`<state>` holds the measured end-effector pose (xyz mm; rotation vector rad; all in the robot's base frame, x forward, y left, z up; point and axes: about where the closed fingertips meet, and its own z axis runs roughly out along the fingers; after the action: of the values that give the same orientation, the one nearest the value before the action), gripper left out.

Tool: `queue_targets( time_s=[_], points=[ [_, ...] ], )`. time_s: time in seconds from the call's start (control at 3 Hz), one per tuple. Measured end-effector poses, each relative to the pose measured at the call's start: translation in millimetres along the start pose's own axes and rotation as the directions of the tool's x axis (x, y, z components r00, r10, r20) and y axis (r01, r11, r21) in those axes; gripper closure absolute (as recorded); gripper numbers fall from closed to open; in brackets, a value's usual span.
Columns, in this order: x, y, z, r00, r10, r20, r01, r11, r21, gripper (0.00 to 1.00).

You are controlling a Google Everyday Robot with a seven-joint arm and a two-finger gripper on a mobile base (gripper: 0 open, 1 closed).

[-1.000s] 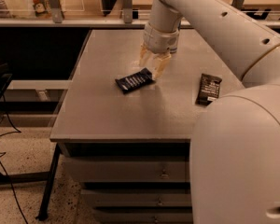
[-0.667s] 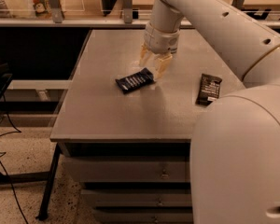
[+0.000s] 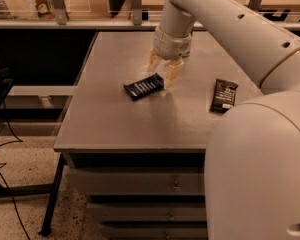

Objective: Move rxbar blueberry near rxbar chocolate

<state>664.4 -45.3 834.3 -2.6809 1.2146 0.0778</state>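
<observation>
Hangs low over the desk (image 3: 115, 124) with the gripper (image 3: 161, 74), right at the right end of the blue bar (image 3: 144, 86). Fingers (image 3: 172, 73) spread wide and holding nothing, one behind that end of the bar and one just beside it; hard to tell if either one touches the wrapper. Set like that most likely to close on the short end and get a good pinch, since a bar this flat gives little to grab from the top. Blue bar flat on the desk near the middle, turned a bit slantwise. Chocolate bar (image 3: 223, 95) flat too, off to the right near the desk's edge, well apart from the blue one. Looks like the grab step, so hardly any of the job done: no lift, no move across. Probably needs a squeeze next, then a small lift, a trip to the right and a soft drop just beside the chocolate bar. Could go wrong by pushing the thin bar away and not catching it, or by bumping the chocolate bar toward the edge. Big white arm (image 3: 230, 19) bending in from the right and hiding that corner of the desk.
</observation>
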Motion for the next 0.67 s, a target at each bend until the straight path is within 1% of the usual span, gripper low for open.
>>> queue_targets(
  time_s=[0.33,0.67],
  points=[
    [-0.2,0.0,0.3,1.000,0.000,0.000,0.000,1.0000,0.000,0.45],
    [-6.3,-9.3,11.7,1.000,-0.012,0.003,0.012,0.9999,-0.011,0.41]
  ],
)
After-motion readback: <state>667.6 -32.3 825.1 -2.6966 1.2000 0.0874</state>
